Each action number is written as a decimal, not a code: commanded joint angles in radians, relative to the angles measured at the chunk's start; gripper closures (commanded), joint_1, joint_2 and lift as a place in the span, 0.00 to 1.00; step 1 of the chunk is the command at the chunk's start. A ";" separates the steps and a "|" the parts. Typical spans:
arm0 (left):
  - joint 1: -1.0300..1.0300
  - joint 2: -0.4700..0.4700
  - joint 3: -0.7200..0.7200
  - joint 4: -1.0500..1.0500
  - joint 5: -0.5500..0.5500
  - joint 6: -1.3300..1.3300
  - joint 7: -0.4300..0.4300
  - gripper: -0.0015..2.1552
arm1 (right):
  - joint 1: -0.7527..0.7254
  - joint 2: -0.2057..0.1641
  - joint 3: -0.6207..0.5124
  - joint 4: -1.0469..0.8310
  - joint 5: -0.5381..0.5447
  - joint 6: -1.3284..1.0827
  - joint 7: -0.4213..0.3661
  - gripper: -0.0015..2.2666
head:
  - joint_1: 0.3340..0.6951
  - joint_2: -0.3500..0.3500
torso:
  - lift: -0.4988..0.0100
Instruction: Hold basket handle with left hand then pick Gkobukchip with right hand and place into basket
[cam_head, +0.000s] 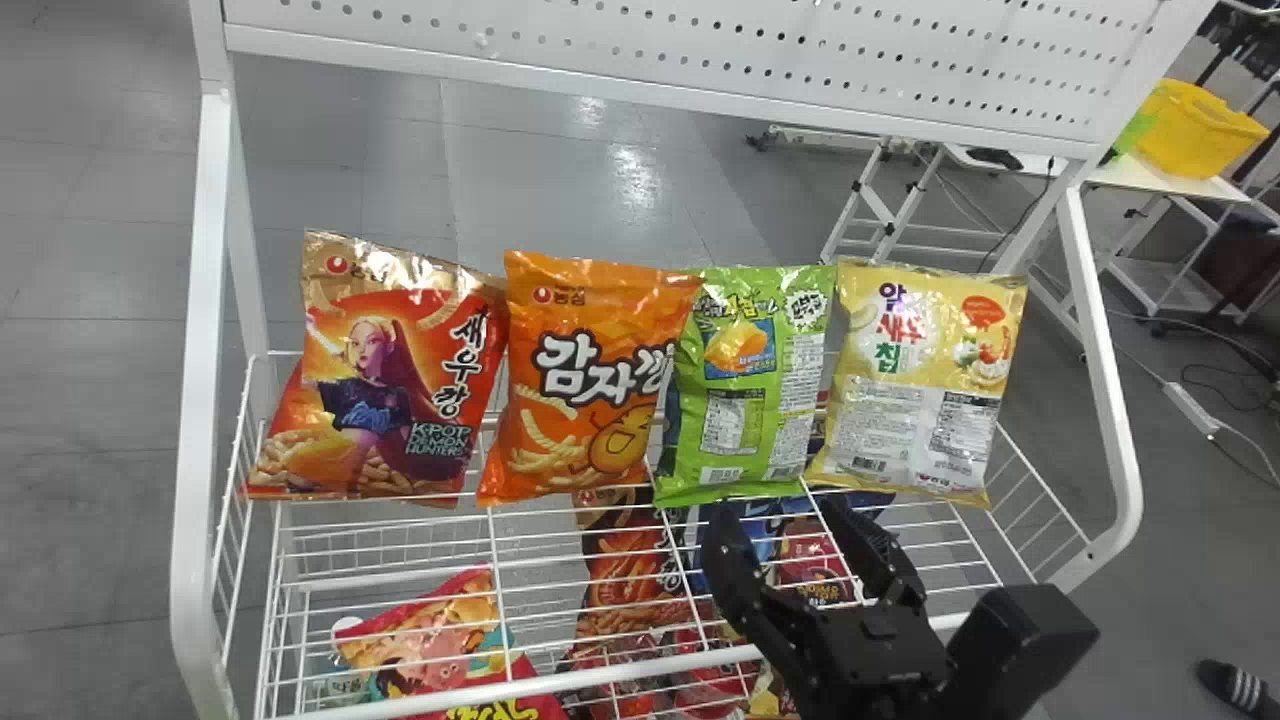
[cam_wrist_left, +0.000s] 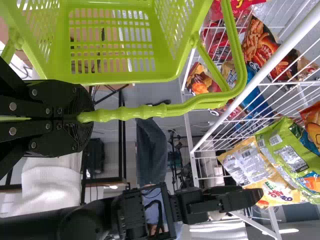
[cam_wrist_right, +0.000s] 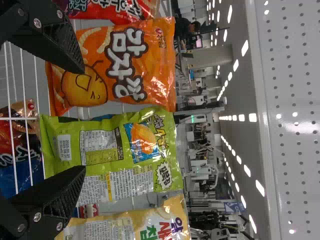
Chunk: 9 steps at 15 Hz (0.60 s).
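In the head view my right gripper (cam_head: 780, 512) is just in front of the lower part of the green Gkobukchip bag (cam_head: 745, 385), which leans upright on the rack. Seen from the right wrist, the spread fingers of the right gripper (cam_wrist_right: 83, 120) are on either side of the bag's lower part (cam_wrist_right: 107, 150), with nothing held between them. The left gripper (cam_wrist_left: 84, 116) is shut on the handle (cam_wrist_left: 150, 112) of the green basket (cam_wrist_left: 120, 77) in the left wrist view.
An orange bag (cam_head: 590, 380) stands close on one side of the green one, a yellow bag (cam_head: 915, 380) on the other. A red bag (cam_head: 385, 380) is farther left. The white front rail (cam_head: 600, 678) crosses before the wire shelf, with more snacks below.
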 joint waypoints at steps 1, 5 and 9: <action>-0.011 -0.003 0.000 0.007 -0.001 0.001 0.001 0.77 | -0.086 0.002 -0.029 0.035 0.000 0.082 0.001 0.06 | 1.00 0.00 | 0.92; -0.036 0.003 -0.006 0.022 -0.004 0.001 0.008 0.77 | -0.199 0.001 -0.053 0.105 0.002 0.152 0.012 0.06 | 1.00 0.00 | 0.92; -0.053 0.011 -0.020 0.054 -0.020 0.001 0.007 0.77 | -0.300 0.001 -0.064 0.170 0.003 0.211 0.035 0.06 | 1.00 0.00 | 0.92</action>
